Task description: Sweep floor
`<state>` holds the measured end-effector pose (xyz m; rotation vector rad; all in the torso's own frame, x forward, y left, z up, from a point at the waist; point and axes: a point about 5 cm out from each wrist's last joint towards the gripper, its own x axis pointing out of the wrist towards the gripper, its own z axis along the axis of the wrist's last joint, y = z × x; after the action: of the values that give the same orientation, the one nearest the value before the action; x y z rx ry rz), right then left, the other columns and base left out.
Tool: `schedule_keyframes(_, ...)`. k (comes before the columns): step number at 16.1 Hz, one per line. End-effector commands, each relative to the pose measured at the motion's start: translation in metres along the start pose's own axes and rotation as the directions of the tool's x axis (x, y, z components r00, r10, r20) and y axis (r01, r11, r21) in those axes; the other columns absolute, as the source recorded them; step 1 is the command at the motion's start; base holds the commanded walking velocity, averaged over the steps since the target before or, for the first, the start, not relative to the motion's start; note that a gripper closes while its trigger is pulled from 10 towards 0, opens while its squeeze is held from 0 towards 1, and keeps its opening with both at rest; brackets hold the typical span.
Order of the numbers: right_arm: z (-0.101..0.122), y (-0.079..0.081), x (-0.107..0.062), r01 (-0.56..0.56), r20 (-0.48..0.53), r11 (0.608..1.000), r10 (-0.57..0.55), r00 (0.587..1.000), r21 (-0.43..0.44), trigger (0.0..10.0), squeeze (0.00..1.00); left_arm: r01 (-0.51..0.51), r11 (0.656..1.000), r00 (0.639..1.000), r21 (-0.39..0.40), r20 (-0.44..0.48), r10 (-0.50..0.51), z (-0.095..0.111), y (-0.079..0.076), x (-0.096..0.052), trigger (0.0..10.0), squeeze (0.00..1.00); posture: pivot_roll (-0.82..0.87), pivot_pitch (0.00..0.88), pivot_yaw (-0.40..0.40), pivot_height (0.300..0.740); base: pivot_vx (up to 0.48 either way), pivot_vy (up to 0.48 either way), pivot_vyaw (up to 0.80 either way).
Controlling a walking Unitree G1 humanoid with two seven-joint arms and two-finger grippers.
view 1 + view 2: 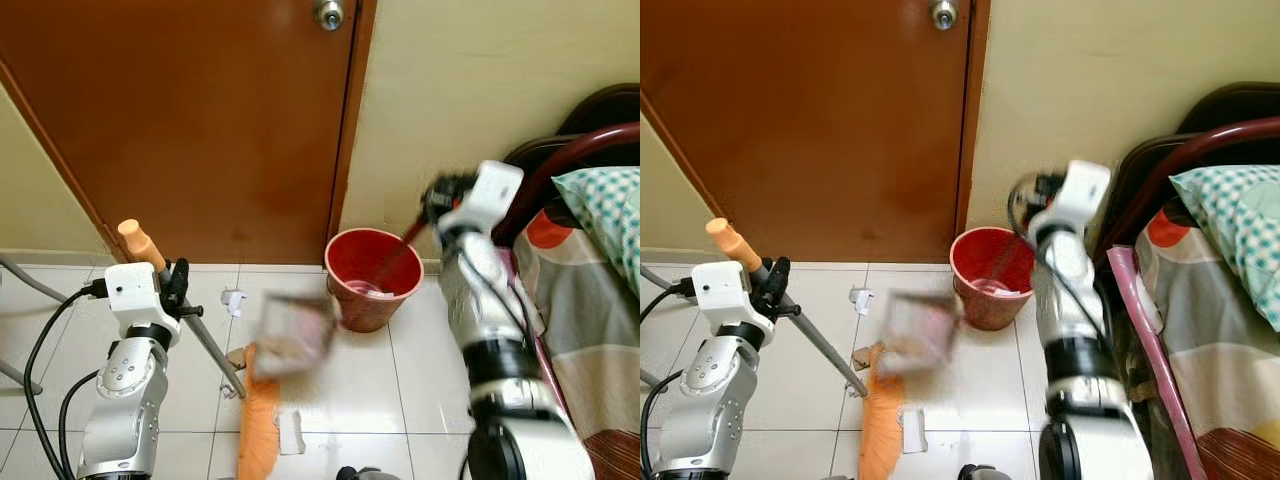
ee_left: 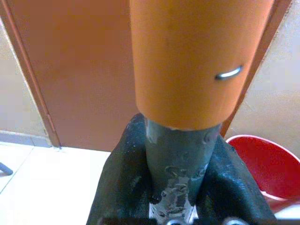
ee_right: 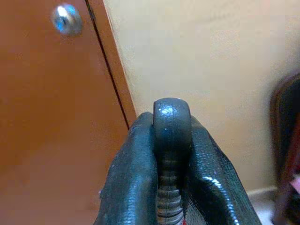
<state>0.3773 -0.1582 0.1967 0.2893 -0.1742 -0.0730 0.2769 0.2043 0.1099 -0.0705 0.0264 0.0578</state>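
Note:
My left gripper [image 1: 176, 287] is shut on a broom's grey handle [image 1: 208, 343], just below its orange cap [image 1: 140, 243]; the left wrist view has the fingers [image 2: 117, 187] wrapped round that handle [image 2: 176, 159]. The orange bristles [image 1: 260, 425] rest on the white tiles. My right gripper [image 1: 441, 200], raised beside the bed, is shut on the black ribbed end [image 3: 171, 140] of a dark red dustpan stick [image 1: 405, 243]. The dustpan [image 1: 295, 335] is a blur, low beside a red bin [image 1: 372, 275]. Paper scraps [image 1: 233, 300] lie on the floor, one [image 1: 290, 432] by the bristles.
A brown door [image 1: 200, 120] with a metal knob [image 1: 328, 12] stands shut straight ahead. A bed [image 1: 590, 300] with a dark red rail and checked pillow runs along the right. A grey metal leg [image 1: 30, 285] crosses the far left.

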Motion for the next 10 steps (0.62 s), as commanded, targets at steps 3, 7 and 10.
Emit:
schedule_keyframes(3,0.052,-0.001,0.012,0.008,0.155,0.999,-0.013,0.988,0.037,10.0,0.0,0.003,1.0,1.0,0.012,-0.027,-0.003,-0.007,-0.002,-0.002,10.0,0.0,0.1,0.107,-0.031,0.74,0.0,0.0,0.0)
schedule_keyframes(7,0.116,-0.016,0.022,0.007,0.322,1.0,0.002,0.947,-0.027,10.0,0.0,0.016,1.0,0.999,0.005,-0.035,-0.016,-0.01,-0.007,-0.003,10.0,0.0,0.1,0.11,-0.026,0.74,0.0,0.0,0.0)
schedule_keyframes(10,0.148,-0.029,0.019,0.026,0.428,0.996,0.013,0.904,-0.086,10.0,0.0,0.019,1.0,0.999,0.003,-0.037,-0.018,-0.011,-0.008,-0.003,10.0,0.0,0.09,0.114,-0.024,0.74,0.0,0.0,0.0)
